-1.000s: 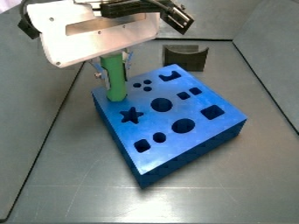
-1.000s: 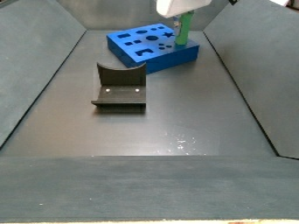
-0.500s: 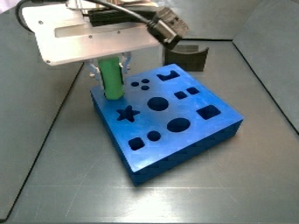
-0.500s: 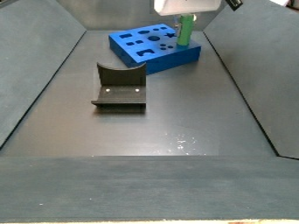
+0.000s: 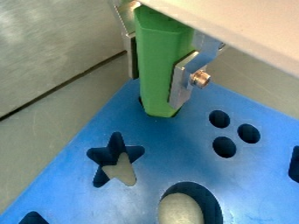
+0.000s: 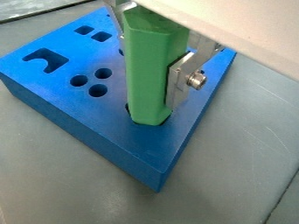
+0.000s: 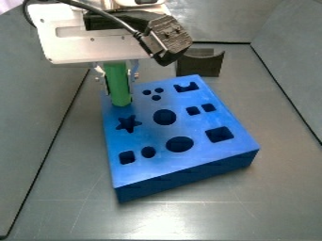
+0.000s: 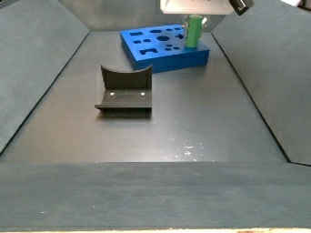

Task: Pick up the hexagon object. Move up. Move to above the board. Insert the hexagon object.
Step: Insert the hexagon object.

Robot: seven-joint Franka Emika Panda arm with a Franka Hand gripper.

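Observation:
The hexagon object (image 5: 158, 52), a bright green rod, stands upright with my gripper (image 5: 158, 83) shut on it; silver fingers (image 5: 184, 74) press its two sides. Its lower end sits in a hole near a corner of the blue board (image 5: 251, 179). The other wrist view gives the same: hexagon object (image 6: 149, 61), gripper (image 6: 152, 87), fingers (image 6: 181, 80), board (image 6: 131, 144). In both side views the gripper (image 7: 117, 77) (image 8: 192, 25) holds the hexagon object (image 7: 117, 89) (image 8: 192, 36) over a corner of the board.
The dark fixture (image 8: 124, 89) (image 7: 201, 61) stands on the grey tray floor beside the board. Sloping tray walls (image 8: 36, 100) rise on both sides. The board's top has star, round and square holes (image 7: 167, 118).
The board has swung round on the floor about the corner where the peg stands. The gripper with the hexagon object has shifted slightly sideways, and the peg sits a little lower.

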